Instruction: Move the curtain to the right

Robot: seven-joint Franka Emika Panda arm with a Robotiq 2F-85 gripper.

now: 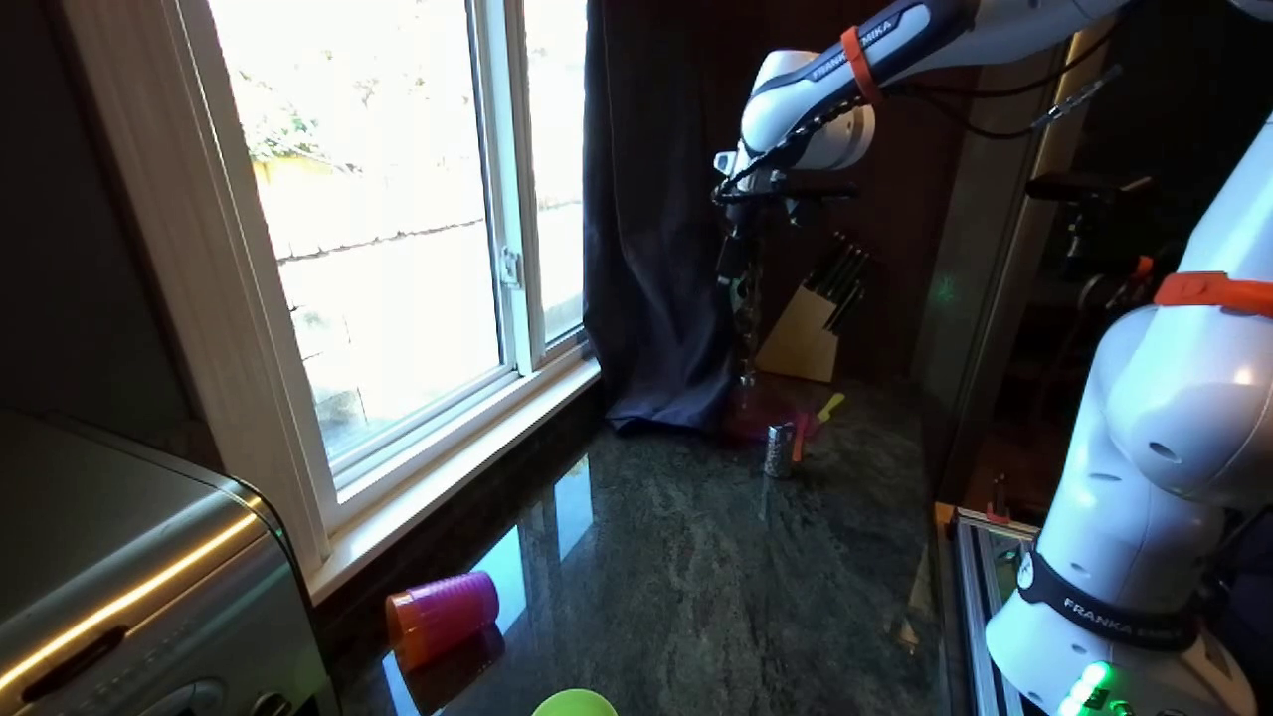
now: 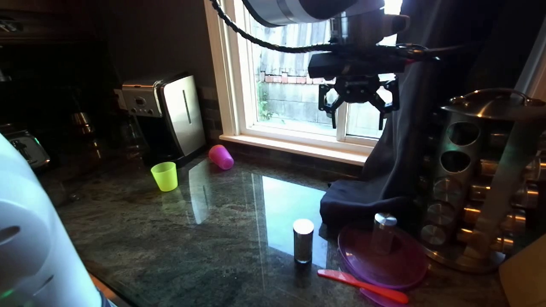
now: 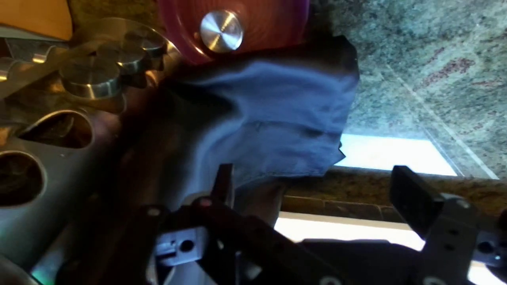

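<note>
So the curtain (image 2: 394,168) is hanging at the right-hand end of the window (image 2: 294,106) in both exterior views, with a big stretch of glass uncovered. It's long enough that the bottom bunches on the surface (image 2: 192,243) instead of hanging free, and that folded hem is the bit to watch imo.

The claw (image 2: 357,122) points down near the curtain's window-side edge, fingers (image 3: 223,186) spread wide and nothing between them: in an exterior view you can see window right through the gap. In the wrist view, 1 of the 2 lines up over cloth, its partner over the strip below the sill (image 2: 294,148). Can't tell if it's actually touching fabric. My guess is it's posed like that to straddle the edge, or to shove the cloth sideways with no grip.

If "right" means right as those cameras see it, I'd call this mostly done, maybe 1 more nudge. Room past it looks tight though. The spice rack (image 2: 499,192) is near the drape on that side, and the pink plate (image 2: 403,273) lies right by the hem with a metal-topped jar (image 2: 385,220) standing on it, so dragging the hem that way could take both along. Since the surface carries the bottom folds, I'd expect the top to swing easily while the hem lags.
</note>
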